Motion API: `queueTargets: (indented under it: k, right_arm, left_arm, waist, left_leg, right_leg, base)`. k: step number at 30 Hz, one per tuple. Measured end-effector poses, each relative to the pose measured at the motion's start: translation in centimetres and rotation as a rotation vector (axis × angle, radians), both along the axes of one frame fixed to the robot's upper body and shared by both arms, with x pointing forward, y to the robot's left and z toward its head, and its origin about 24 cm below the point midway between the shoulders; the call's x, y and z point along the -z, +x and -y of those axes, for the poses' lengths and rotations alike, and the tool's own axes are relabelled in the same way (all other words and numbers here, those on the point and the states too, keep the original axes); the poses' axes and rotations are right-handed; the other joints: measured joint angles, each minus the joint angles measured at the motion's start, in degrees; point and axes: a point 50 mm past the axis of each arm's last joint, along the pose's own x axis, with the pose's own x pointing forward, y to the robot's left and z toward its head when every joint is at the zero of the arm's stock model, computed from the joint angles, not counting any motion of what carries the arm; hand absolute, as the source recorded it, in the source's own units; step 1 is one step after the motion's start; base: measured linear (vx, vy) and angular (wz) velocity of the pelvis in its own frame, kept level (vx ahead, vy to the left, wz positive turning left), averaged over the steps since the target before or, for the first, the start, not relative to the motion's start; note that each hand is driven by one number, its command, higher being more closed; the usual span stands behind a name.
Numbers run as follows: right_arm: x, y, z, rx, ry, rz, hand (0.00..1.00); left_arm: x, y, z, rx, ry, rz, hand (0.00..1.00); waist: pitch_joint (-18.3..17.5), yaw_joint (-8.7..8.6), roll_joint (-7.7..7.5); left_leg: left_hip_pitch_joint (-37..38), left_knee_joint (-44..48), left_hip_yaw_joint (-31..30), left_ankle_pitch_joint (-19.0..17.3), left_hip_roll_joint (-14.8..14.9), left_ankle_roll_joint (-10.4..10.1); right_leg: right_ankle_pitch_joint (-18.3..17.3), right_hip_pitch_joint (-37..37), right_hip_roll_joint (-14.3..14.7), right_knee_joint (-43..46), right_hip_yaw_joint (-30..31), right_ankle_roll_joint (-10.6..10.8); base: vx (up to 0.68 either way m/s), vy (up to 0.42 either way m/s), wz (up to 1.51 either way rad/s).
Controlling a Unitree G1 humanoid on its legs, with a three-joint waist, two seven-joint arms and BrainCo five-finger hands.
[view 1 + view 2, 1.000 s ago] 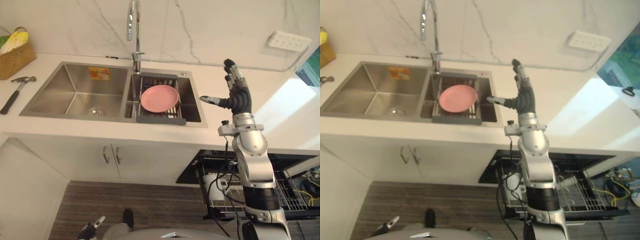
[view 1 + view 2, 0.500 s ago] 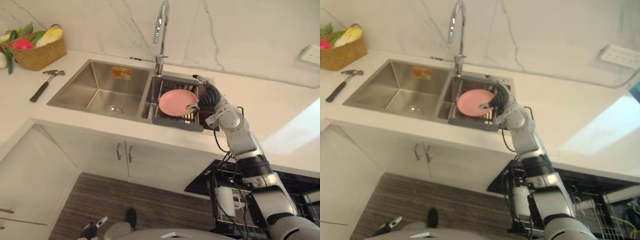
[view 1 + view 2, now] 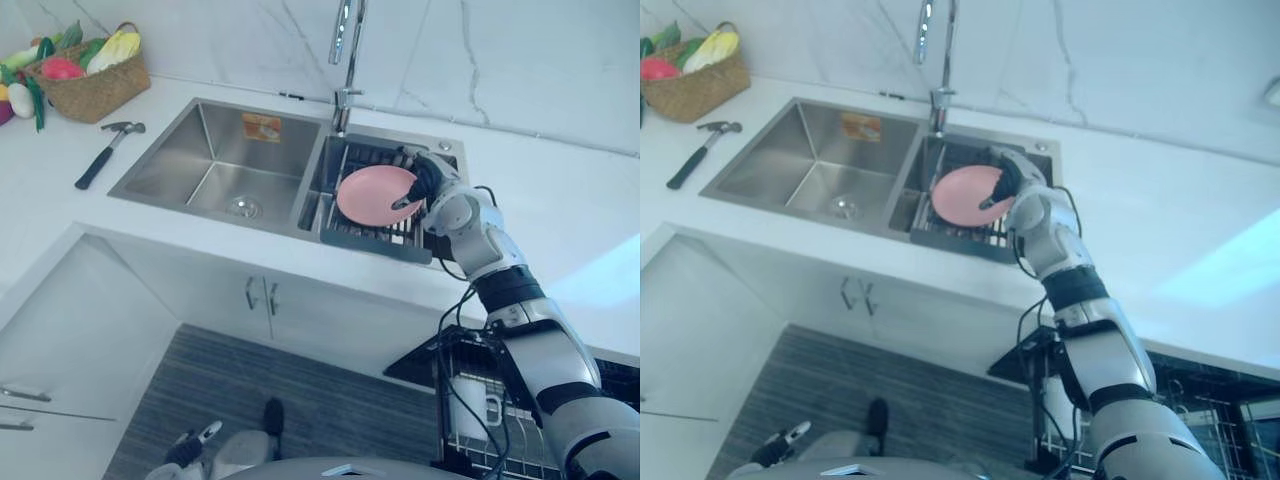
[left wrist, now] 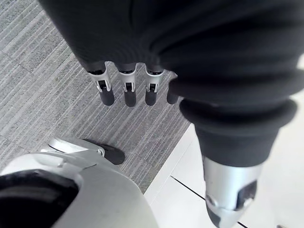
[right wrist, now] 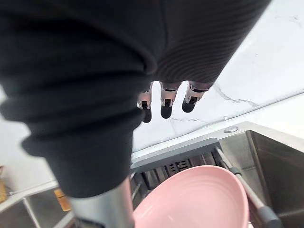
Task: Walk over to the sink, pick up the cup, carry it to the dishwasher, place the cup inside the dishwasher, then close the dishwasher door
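Right of centre, the open right hand (image 3: 426, 179) hovered at the pink dish (image 3: 372, 194), probably needing a firm rim pinch before lifting.

Ctr (image 3: 560, 200): basket (image 3: 95, 85), hammer (image 3: 108, 153), sink (image 3: 200, 160); rack (image 3: 375, 245) w/ plate (image 3: 370, 195).

White marble wall (image 3: 540, 70), pale countertop (image 3: 40, 195), white cabinets (image 3: 320, 322), grey striped floor (image 3: 300, 400).
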Motion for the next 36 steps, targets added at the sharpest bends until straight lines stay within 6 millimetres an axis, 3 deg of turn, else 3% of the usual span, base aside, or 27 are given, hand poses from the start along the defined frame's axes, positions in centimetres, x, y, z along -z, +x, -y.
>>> queueTargets:
  k: [16,24,31,36]
  right_arm:
    - [-2.8,0.9,1.7,0.11,-0.258,0.057,0.0]
    - [-2.1,1.0,2.1,0.131,-0.345,0.029,0.0]
    - [-4.2,1.1,2.1,0.133,-0.41,0.077,0.0]
    - [-4.2,1.1,1.8,0.114,-0.421,0.076,0.0]
  left_arm:
    - [-0.3,1.0,0.3,0.047,-0.01,0.03,0.0]
    - [-0.4,1.3,0.4,0.037,-0.025,0.042,0.0]
    - [-0.8,3.1,0.5,0.064,-0.021,0.085,0.0]
    - [-1.0,4.1,0.6,0.067,-0.026,0.108,0.0]
  waist:
    - [5.1,0.97,0.87]
    - [5.9,1.03,1.19]
    - [5.9,1.93,1.27]
    - [5.9,2.05,1.32]
  left_leg:
    - [-2.1,0.0,-0.8,0.6,-0.5,0.7]
    - [-3.6,0.0,-0.6,0.6,-0.5,0.7]
    - [-5.5,0.0,0.4,1.3,0.3,1.4]
    - [-6.2,0.0,0.5,1.3,0.9,0.8]
  right_leg:
    - [-0.3,-2.0,-0.4,0.6,-1.1,0.3]
    - [-0.4,-3.9,-0.6,1.3,-0.9,0.4]
    - [0.2,-6.4,-0.1,2.4,0.5,-0.5]
    - [0.3,-7.7,0.3,3.3,1.0,-0.8]
  base:
    - [0.01,0.003,0.03]
    - [0.0,0.002,-0.01]
    - [-0.02,0.009,-0.08]
    - [-0.04,-0.009,-0.02]
